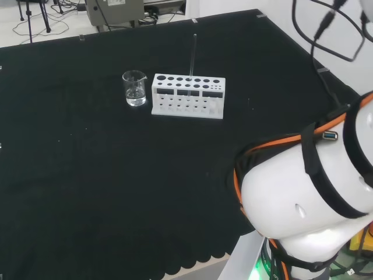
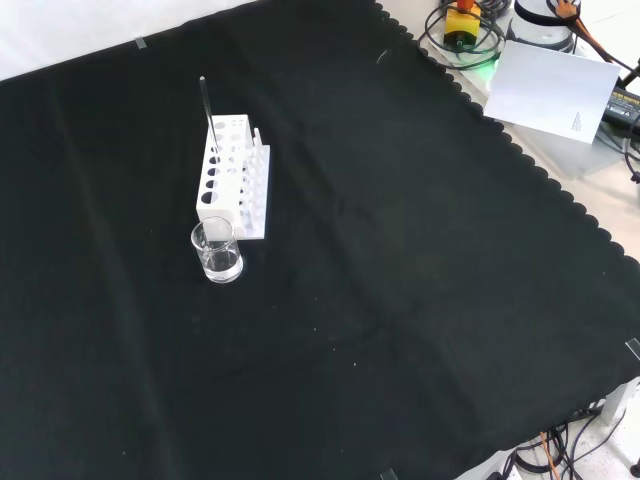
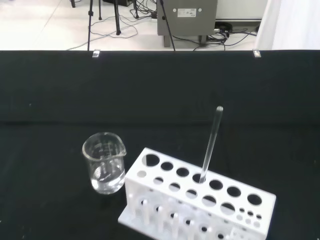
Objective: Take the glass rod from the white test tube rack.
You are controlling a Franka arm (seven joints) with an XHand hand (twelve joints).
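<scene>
The glass rod [image 1: 192, 61] stands in the white test tube rack [image 1: 187, 97], in one of the holes of its far row as the head view has it, about midway along, with most of its length rising clear above the top plate. Its long axis is close to upright; from the front view it tips slightly toward the top left, though I may be misreading the tilt, since clear glass on black cloth gives me little to go on. A small beaker [image 1: 134, 88] sits just beside the rack's left end in the head view, apart from it, with what looks like a little clear liquid at the bottom. I cannot tell how my robot hand is set. My wrist camera looks across the surface [image 2: 420, 300] at the rack from well back and high above. So the rod lies ahead of me and lower, on the rack's far side. I judge the reach has not begun: I would come forward over the rack, meet the free upper shaft, then lift along the rod's own line.
</scene>
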